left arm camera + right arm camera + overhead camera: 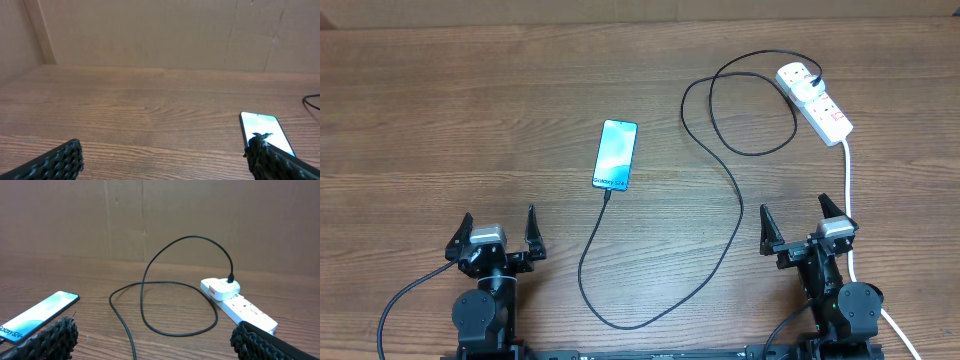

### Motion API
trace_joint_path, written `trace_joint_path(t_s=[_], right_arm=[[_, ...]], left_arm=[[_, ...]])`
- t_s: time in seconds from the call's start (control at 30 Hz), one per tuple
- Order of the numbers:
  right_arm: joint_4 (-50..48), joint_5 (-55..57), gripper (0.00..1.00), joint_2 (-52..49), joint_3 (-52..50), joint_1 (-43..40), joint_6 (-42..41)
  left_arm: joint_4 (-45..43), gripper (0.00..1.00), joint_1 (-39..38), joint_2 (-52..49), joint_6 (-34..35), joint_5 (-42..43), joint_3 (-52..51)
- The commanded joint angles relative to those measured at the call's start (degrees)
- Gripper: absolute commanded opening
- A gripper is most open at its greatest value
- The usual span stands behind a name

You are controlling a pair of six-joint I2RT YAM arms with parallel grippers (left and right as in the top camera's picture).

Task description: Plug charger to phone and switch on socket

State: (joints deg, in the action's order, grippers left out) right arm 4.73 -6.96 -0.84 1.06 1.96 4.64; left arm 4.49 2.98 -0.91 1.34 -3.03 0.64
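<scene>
The phone (616,154), where does it lie?
— Flat on the wooden table (440,110), a little left of the middle, screen up and lit blue-teal. The small text sits at the end nearer the arms.

And the charger cable (735,205)?
— Its connector tip (608,193) meets the phone's near edge. I cannot tell whether it is fully seated in the port. From there the thin black cable runs toward the arms, bends round in a wide curve, climbs to the right and makes a loop beside the power strip (823,108). It ends at the white plug adapter (798,78).

Is the adapter in the strip?
— Yes, it sits in the far end of the strip. The strip lies at the far right and has red markings. How the switch stands I cannot tell. Its thick white cord (848,190) runs down past the right arm.

The pincers?
— The left gripper (499,215) is near the front edge, well apart from the phone. Its jaws are spread wide, with nothing between them and nothing touched. The right gripper (794,207) is likewise spread wide and empty. The cable passes to its left and the white cord just to its right, neither in contact.
</scene>
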Motion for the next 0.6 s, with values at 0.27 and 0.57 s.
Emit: trace_joint_path(t_s=[0.27,0.57], right_arm=[[0.13,4.15,1.00,0.68,-0.57,-0.15,-4.79],[0.11,4.15,1.00,0.68,-0.57,-0.15,-4.28]], left_arm=[[-0.15,1.00,-0.44,0.68,0.79,0.50,-0.33],[-0.15,1.00,-0.44,0.66,0.79,0.50,-0.33]])
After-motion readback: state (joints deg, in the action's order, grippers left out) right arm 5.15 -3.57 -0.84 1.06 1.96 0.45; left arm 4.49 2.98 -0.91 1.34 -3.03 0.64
